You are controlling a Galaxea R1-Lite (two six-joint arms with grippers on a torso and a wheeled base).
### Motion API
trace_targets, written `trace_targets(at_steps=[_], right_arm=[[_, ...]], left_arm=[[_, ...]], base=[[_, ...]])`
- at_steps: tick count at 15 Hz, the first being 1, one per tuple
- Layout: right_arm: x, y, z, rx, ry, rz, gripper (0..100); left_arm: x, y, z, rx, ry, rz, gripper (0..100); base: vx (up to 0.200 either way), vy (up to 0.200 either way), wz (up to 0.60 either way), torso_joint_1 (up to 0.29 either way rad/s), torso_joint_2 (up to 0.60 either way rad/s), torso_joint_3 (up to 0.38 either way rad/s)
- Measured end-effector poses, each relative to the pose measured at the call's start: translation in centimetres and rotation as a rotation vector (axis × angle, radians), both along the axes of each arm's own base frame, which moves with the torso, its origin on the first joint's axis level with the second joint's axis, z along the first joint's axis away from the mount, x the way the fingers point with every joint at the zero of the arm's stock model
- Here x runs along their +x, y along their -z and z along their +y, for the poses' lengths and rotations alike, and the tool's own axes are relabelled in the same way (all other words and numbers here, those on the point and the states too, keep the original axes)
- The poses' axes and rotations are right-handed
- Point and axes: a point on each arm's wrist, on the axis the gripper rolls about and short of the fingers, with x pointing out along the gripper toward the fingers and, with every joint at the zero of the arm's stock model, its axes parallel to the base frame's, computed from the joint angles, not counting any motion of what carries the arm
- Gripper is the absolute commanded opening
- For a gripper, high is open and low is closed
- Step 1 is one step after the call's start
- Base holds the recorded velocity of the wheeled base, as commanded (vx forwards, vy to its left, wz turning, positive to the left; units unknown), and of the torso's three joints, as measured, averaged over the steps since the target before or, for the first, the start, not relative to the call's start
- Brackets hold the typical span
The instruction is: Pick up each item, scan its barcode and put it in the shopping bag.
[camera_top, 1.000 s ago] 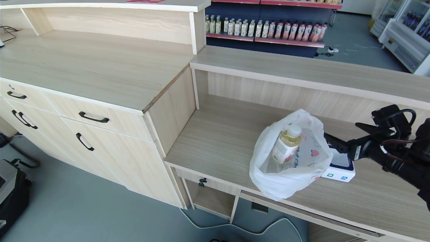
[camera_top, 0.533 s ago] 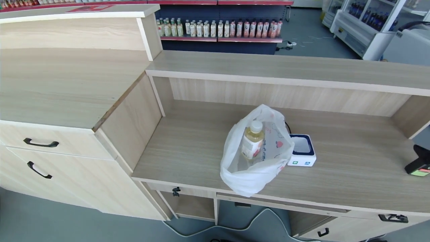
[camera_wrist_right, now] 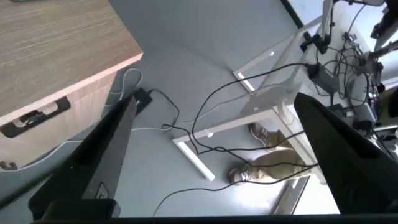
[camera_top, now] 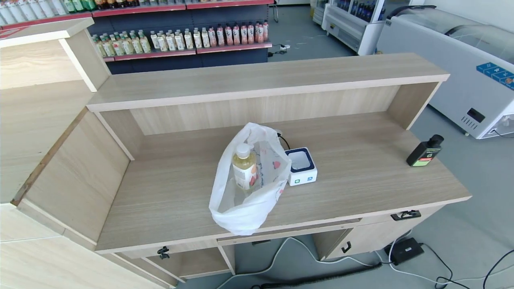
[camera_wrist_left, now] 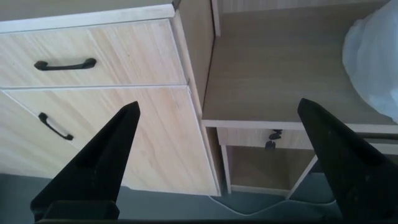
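Left pincer [camera_wrist_left: 219, 104] spread; bottle [camera_top: 244, 170] inside shopping bag [camera_top: 241, 216].

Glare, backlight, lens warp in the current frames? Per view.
Head view: slight wide-angle bowing along the counter ledge, even light, soft shadow beneath it. Left wrist view: left gripper reads as a dark silhouette, open. Right wrist view: right gripper likewise dark; bright glare on the floor.

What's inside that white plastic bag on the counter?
A bottle of pale yellow drink with a white cap stands inside the shopping bag. The bag's crumpled front wall covers its bottom, so anything lying there is hidden.
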Motion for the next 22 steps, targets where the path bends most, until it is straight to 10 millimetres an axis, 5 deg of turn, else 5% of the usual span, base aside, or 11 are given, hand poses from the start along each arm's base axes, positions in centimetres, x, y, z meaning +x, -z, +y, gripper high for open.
trace_targets(at_steps=[7, 16, 22], right_arm=[[2.6, 0.5, -3.7, 0.141, -0.110, -0.077, 100], [2.5, 0.0, -3.5, 0.159, -0.127, -0.081, 100], [2.4, -0.2, -3.6, 0.153, -0.124, -0.087, 100]], left_arm=[[0.0, 0.0, 0.0, 0.000, 0.000, 0.000, 100], [0.0, 0.0, 0.0, 0.000, 0.001, 0.001, 100], [0.0, 0.0, 0.0, 0.004, -0.007, 0.002, 100]], base=[[0.000, 0.000, 0.00, 0.000, 0.00, 0.000], [0.000, 0.000, 0.00, 0.000, 0.00, 0.000], [0.000, -0.200, 0.00, 0.005, 0.00, 0.002]])
